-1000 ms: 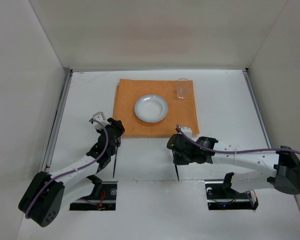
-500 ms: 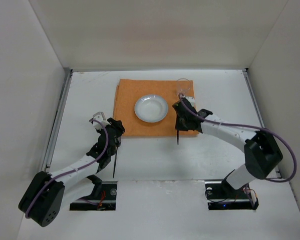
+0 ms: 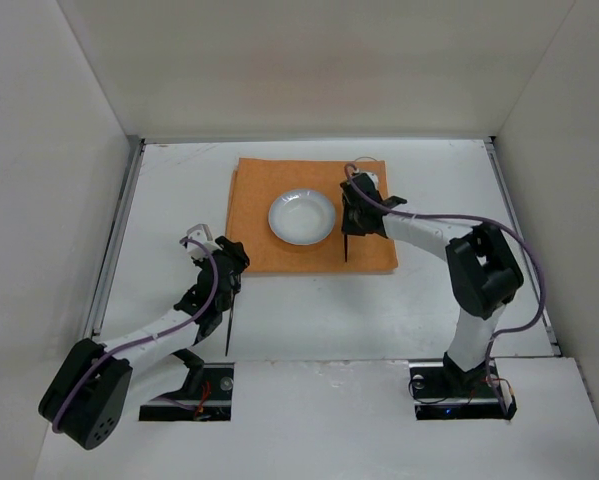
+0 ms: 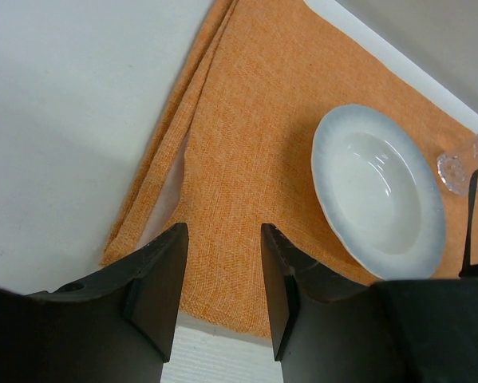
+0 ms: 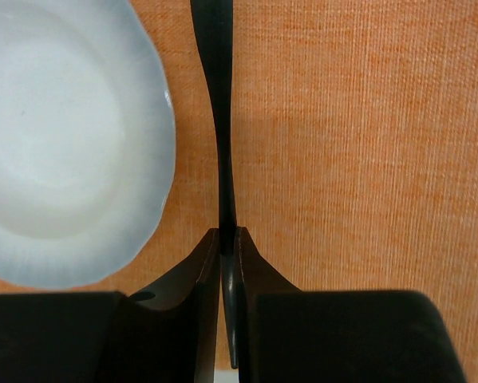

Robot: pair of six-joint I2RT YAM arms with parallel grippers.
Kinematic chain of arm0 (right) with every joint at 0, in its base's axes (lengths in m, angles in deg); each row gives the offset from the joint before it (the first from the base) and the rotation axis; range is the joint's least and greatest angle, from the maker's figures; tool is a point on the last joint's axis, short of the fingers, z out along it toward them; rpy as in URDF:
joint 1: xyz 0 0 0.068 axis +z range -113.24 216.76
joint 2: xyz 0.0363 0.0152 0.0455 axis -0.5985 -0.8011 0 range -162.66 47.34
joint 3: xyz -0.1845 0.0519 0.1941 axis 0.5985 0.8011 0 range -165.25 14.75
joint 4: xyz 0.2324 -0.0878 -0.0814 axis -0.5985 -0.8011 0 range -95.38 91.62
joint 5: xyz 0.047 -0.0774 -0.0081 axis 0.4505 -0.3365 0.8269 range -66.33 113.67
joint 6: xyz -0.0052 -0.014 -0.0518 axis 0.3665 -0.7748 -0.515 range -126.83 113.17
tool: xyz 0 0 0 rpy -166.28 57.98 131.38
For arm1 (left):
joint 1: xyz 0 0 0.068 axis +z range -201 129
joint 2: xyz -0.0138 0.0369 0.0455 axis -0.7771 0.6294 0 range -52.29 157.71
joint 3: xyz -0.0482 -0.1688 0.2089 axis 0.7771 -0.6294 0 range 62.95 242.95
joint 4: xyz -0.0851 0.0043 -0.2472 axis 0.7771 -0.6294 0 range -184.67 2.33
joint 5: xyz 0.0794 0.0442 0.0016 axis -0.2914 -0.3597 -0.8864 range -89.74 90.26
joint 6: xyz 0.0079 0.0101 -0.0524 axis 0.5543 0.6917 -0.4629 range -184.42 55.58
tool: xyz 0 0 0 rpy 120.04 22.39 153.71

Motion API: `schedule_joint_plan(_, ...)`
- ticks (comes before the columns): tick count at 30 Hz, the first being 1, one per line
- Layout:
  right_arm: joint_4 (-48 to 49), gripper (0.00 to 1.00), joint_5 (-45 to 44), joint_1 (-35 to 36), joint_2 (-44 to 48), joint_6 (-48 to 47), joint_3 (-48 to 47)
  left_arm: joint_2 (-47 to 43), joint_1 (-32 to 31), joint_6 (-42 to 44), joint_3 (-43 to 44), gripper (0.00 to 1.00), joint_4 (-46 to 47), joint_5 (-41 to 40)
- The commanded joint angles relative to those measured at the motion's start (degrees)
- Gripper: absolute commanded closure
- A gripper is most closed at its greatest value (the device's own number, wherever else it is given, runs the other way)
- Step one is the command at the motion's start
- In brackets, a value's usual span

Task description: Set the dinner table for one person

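Observation:
An orange mat (image 3: 279, 205) lies on the white dinner table (image 3: 449, 290) with a white plate (image 3: 301, 216) on it. A clear glass (image 3: 371, 178) stands at the mat's far right corner, partly hidden by my right gripper (image 3: 351, 210). That gripper (image 5: 227, 235) is shut on a thin black utensil (image 5: 220, 120) and holds it over the mat (image 5: 358, 159), just right of the plate (image 5: 63, 144). My left gripper (image 3: 229, 262) is open and empty (image 4: 223, 239) at the mat's near left corner (image 4: 262, 144). A second black utensil (image 3: 229, 325) lies on the table beside the left arm.
White walls close in the table at the back and both sides. Metal rails (image 3: 114, 250) run along the left and right edges. The left wrist view also shows the plate (image 4: 378, 191) and the glass (image 4: 462, 163).
My right arm has swung from the near table edge out over the mat, carrying the black utensil to the right of the plate. The left arm has not moved.

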Motion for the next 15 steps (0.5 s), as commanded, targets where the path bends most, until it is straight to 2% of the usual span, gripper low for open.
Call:
schedule_joint_plan(1,4.17,0.89,1.20,-1.03,-2.72,-1.65,-4.14,0.40,0.68,0.23,0.67,0.61,1.93,-0.21)
schedule_joint_plan(7,5.39,0.86,0.32,-1.12,-6.16,-1.74,-4.50,0.58,1.03,0.50,0.85,0.61,1.67,-0.47)
schedule_joint_plan(10,7.06,0.79,0.15,-0.94,-5.99,-1.74,-3.54,0.84,1.03,0.94,0.76,0.61,1.67,-0.64)
schedule_joint_plan(12,8.03,0.70,0.15,-0.94,-5.29,-1.56,-2.92,0.93,1.03,1.03,0.76,0.60,0.97,-0.73)
schedule_joint_plan(15,9.09,0.61,0.50,-0.85,-3.27,-1.21,-1.52,-0.47,0.77,0.76,2.42,0.59,-5.16,-0.73)
